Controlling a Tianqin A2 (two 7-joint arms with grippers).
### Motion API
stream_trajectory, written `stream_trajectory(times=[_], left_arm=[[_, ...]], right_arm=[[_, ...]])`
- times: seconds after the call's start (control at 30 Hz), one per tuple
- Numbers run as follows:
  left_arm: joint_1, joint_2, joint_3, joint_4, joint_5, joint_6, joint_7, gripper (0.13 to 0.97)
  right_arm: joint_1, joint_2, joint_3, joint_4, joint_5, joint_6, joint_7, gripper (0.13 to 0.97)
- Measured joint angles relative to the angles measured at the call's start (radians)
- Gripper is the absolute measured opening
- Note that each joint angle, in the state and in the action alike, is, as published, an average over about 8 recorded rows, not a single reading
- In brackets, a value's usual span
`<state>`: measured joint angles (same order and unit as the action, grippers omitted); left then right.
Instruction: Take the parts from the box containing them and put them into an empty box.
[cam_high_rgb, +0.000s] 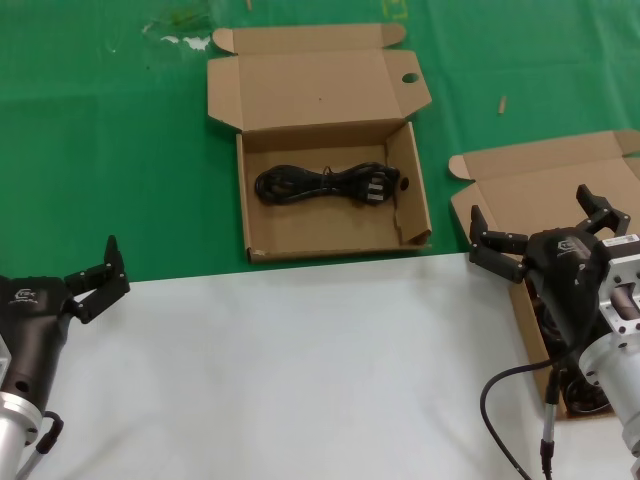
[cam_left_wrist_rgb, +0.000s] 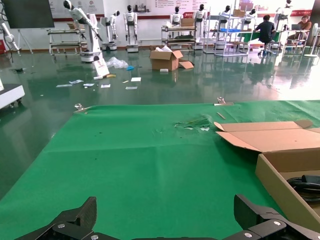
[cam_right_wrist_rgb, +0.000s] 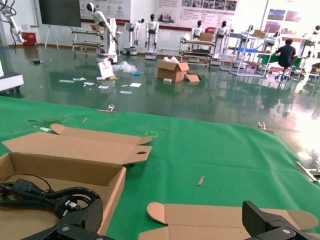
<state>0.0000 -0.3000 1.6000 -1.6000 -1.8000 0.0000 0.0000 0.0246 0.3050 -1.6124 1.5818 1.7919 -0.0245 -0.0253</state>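
Both grippers are open and hold nothing: the right gripper hovers over the plain-lidded box at the right, the left gripper waits above the white table. One power cord lies in the holed box. It looks light and floppy; grasping the middle of the bundle seems safest.

No lettering reads clearly anywhere: the white logos on the left gripper and right gripper housings (small marks) and the far wall posters stay illegible.
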Motion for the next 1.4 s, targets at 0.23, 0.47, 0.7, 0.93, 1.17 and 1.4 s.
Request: stream_trajectory(times=[0.23,0.47,0.7,0.93,1.17,1.4], left_arm=[[0.0,0.0,0.0,0.0,0.0,0.0,0.0,0.966],[0.0,0.0,0.0,0.0,0.0,0.0,0.0,0.966],[0.0,0.0,0.0,0.0,0.0,0.0,0.0,0.966],[0.0,0.0,0.0,0.0,0.0,0.0,0.0,0.966],[0.0,0.0,0.0,0.0,0.0,0.0,0.0,0.966],[0.0,0.0,0.0,0.0,0.0,0.0,0.0,0.966]], right_arm=[[0.0,0.0,0.0,0.0,0.0,0.0,0.0,0.966],[0.0,0.0,0.0,0.0,0.0,0.0,0.0,0.966],[0.0,0.0,0.0,0.0,0.0,0.0,0.0,0.966],[0.0,0.0,0.0,0.0,0.0,0.0,0.0,0.966],[0.0,0.0,0.0,0.0,0.0,0.0,0.0,0.966],[0.0,0.0,0.0,0.0,0.0,0.0,0.0,0.966]])
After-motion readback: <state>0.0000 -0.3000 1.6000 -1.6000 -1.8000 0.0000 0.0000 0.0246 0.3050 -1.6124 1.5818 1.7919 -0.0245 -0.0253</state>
